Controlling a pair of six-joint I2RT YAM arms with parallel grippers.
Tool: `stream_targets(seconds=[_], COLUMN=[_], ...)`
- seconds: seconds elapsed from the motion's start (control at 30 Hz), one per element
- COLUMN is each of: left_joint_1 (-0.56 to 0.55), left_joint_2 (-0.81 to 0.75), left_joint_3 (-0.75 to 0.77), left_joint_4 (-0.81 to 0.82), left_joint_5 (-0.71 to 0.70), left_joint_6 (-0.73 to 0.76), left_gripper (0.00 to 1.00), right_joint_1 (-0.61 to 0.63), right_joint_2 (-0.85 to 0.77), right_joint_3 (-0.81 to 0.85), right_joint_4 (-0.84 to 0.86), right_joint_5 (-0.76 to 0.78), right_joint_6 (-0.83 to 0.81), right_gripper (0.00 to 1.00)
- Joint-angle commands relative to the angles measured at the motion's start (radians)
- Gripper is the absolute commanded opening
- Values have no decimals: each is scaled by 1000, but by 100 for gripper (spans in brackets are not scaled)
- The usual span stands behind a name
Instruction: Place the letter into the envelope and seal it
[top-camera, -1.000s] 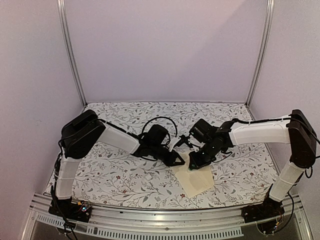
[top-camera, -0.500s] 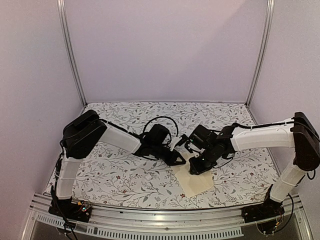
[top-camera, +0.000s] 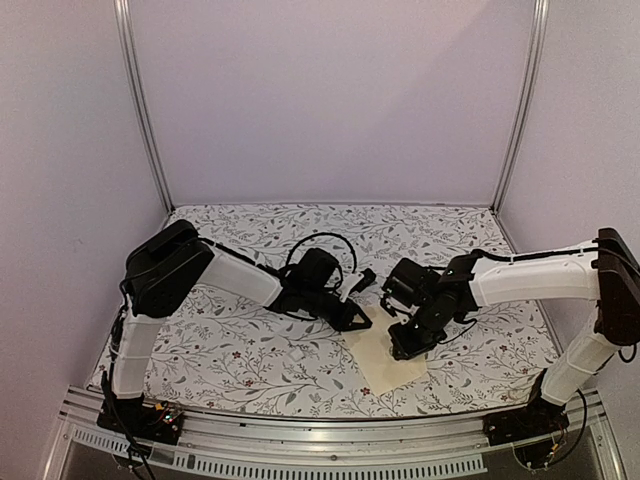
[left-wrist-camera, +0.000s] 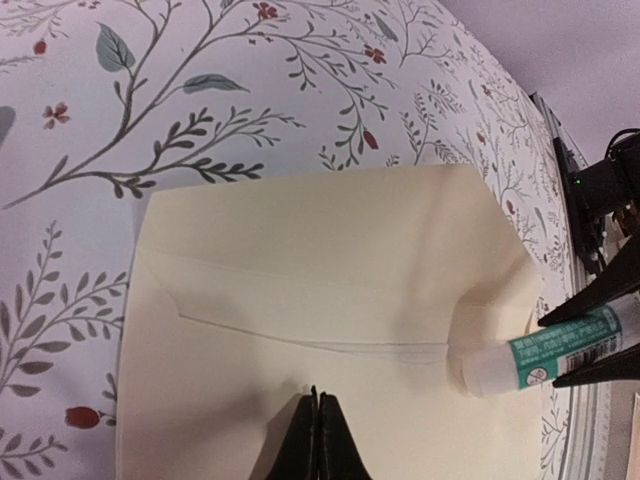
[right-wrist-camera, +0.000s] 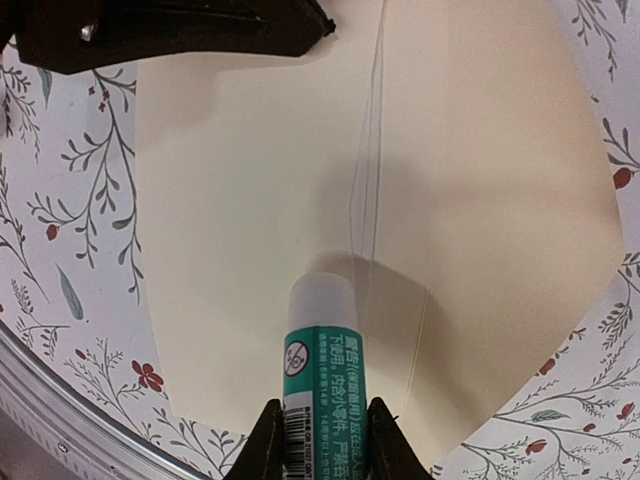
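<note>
cream rectangular paper envelope (left-wrist-camera: 330, 290) lies flat on the white tablecloth printed with leafy sprigs and small red flowers (left-wrist-camera: 200, 100), a little to the near right of the table's middle, with a faint fold line running across it. my left gripper (left-wrist-camera: 318, 405) has its black fingers pressed together with nothing between them, their tips down on the envelope's far left part. my right gripper (right-wrist-camera: 322, 440) is clamped narrowly around a green-labelled glue stick with a white tip (right-wrist-camera: 322, 360). the white tip touches the envelope beside the fold line, where the paper puckers slightly.
</note>
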Motion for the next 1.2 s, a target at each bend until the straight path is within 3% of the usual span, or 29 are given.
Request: stream_targets(seconds=[0.0, 0.3, 0.8, 1.17], left_joint_1=[14, 12, 14, 15], left_joint_2=[27, 28, 37, 37], left_joint_3=[1, 2, 8, 8], left_joint_4=[-41, -41, -41, -38], left_joint_5=[-35, -27, -11, -14], left_joint_6=[19, 19, 23, 23], left_gripper=[0, 0, 0, 0], right_joint_1=[11, 10, -51, -55], right_joint_2=[-32, 55, 224, 152], right_joint_3=[-1, 92, 199, 144], right_joint_4=[-101, -130, -102, -117], right_joint_5=[6, 78, 73, -32], right_joint_6=[12, -17, -118, -127], right_gripper=[0, 0, 0, 0])
